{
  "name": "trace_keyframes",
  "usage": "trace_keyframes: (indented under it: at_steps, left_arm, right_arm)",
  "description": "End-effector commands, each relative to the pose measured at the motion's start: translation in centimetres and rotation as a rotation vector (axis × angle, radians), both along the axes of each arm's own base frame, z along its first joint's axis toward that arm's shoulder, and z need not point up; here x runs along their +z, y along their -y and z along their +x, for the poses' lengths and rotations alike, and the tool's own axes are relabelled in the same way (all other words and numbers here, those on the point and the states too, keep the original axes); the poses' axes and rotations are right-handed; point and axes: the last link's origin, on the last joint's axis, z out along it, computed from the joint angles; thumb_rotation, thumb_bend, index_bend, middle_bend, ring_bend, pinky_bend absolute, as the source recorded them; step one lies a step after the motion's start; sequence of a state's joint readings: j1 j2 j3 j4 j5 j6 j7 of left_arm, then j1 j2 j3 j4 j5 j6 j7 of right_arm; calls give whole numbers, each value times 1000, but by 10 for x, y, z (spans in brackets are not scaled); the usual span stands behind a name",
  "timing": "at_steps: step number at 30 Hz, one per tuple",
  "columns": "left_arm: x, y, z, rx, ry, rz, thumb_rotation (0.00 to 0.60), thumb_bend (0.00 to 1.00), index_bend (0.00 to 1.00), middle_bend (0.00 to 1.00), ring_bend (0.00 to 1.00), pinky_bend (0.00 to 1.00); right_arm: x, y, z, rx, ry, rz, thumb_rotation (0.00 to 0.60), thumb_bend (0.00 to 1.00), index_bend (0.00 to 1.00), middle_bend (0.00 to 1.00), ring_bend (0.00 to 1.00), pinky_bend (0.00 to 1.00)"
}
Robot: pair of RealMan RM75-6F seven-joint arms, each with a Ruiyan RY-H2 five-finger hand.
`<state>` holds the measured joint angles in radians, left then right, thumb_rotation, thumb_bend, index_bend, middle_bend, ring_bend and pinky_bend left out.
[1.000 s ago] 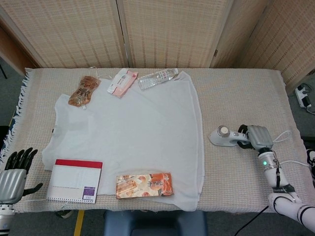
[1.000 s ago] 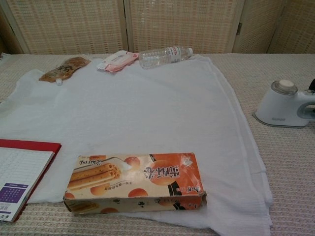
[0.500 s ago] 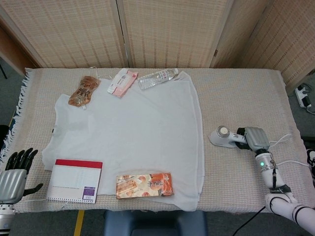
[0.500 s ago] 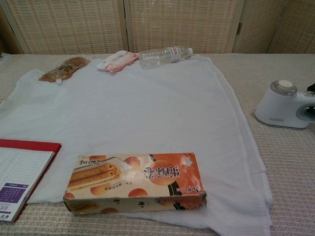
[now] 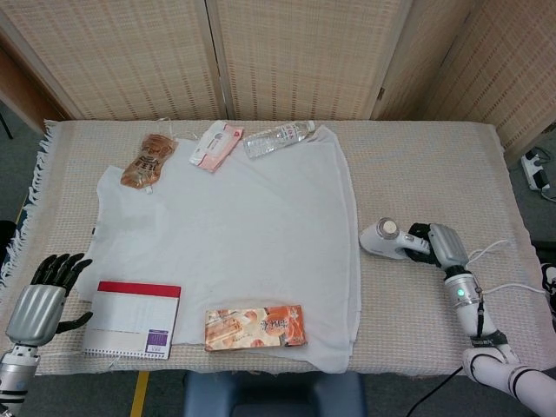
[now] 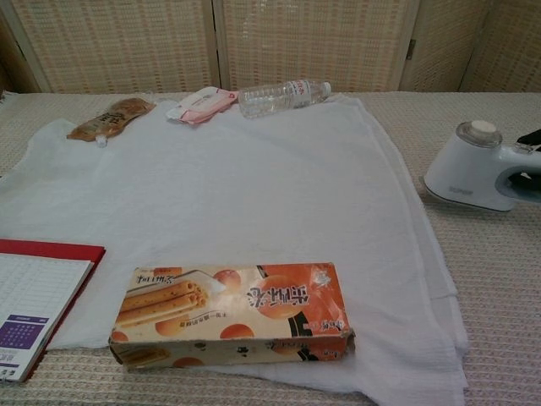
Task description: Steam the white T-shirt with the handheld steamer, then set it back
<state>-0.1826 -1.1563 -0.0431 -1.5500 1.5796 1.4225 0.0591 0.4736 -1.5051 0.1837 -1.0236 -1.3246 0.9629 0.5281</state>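
Observation:
The white T-shirt (image 5: 234,226) lies spread flat over the table's middle, also filling the chest view (image 6: 245,186). The white handheld steamer (image 5: 383,239) (image 6: 471,167) is just right of the shirt's right hem, slightly tilted and raised. My right hand (image 5: 439,245) grips its handle from the right; only dark fingertips (image 6: 531,137) show at the chest view's edge. My left hand (image 5: 43,300) hovers off the table's front left corner, fingers apart, holding nothing.
On the shirt lie a red-edged notebook (image 5: 132,320), a biscuit box (image 5: 254,327), a brown snack pouch (image 5: 147,160), a pink wipes pack (image 5: 216,144) and a water bottle (image 5: 278,137). A white cable (image 5: 512,287) trails from the right arm. Folding screens stand behind.
My right hand has carried the steamer a little to the left, toward the shirt's hem, and lifted it. My left hand has risen and moved slightly right.

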Motion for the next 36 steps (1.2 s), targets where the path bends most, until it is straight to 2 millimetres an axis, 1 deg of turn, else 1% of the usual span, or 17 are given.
trace_keyframes:
  at_steps: [1,4,6,8,9,11,13,15,16,17,18,21,24,28,33,36]
  left_arm:
    - [-1,-25,19,-109,8,-54,600,101,244,235,188,195]
    - [-8,-49,42,-207,25,-118,600,138,277,286,235,209]
    - [-14,-65,57,-254,46,-168,600,180,336,342,287,231]
    - [-25,-82,74,-290,69,-231,600,221,369,381,321,250]
    - [-31,-91,83,-304,74,-266,600,240,373,388,324,248]
    - [-42,-103,95,-316,70,-317,599,263,372,378,300,218]
    - [-55,-116,108,-315,61,-363,560,279,362,359,266,177]
    - [-67,-126,118,-291,53,-405,398,307,331,323,218,120]
    - [-75,-131,126,-264,68,-442,348,317,315,303,197,97]
    - [-81,-134,131,-248,73,-469,317,331,298,276,169,71]
    - [-88,-139,138,-237,74,-495,316,343,289,254,146,50]
    - [-105,-149,150,-225,42,-532,299,383,278,230,121,22]
    - [-123,-157,153,-187,11,-564,295,402,267,206,97,12]
    - [-140,-165,146,-134,-37,-580,293,405,244,183,69,3]
    - [-150,-168,130,-71,-49,-558,294,403,243,179,65,1]
    - [-154,-166,121,-55,-76,-555,296,399,213,153,65,1]
  right_arm:
    - [14,1,22,80,56,-15,600,447,820,853,816,893]
    - [22,8,43,117,92,-7,600,447,821,853,815,893]
    - [25,14,57,139,99,3,600,448,820,853,816,893]
    - [27,19,73,168,94,14,600,448,821,853,816,893]
    - [27,23,82,185,83,19,600,449,820,853,816,893]
    - [27,27,94,208,66,25,600,450,820,853,816,893]
    - [26,32,108,230,49,31,600,453,820,853,816,893]
    - [25,36,117,242,36,36,600,458,820,853,816,893]
    - [25,38,123,248,27,39,600,459,820,853,816,893]
    - [24,39,126,250,21,42,600,461,820,853,816,893]
    - [23,41,130,253,14,45,600,464,820,853,815,893]
    - [20,42,138,258,-3,55,600,473,820,853,816,893]
    - [14,42,141,258,-20,71,600,477,819,853,815,893]
    - [5,44,142,248,-39,84,600,478,819,853,815,893]
    - [-12,49,143,239,-44,106,600,479,818,853,815,893]
    - [-24,52,146,249,-65,115,600,483,819,853,816,893]
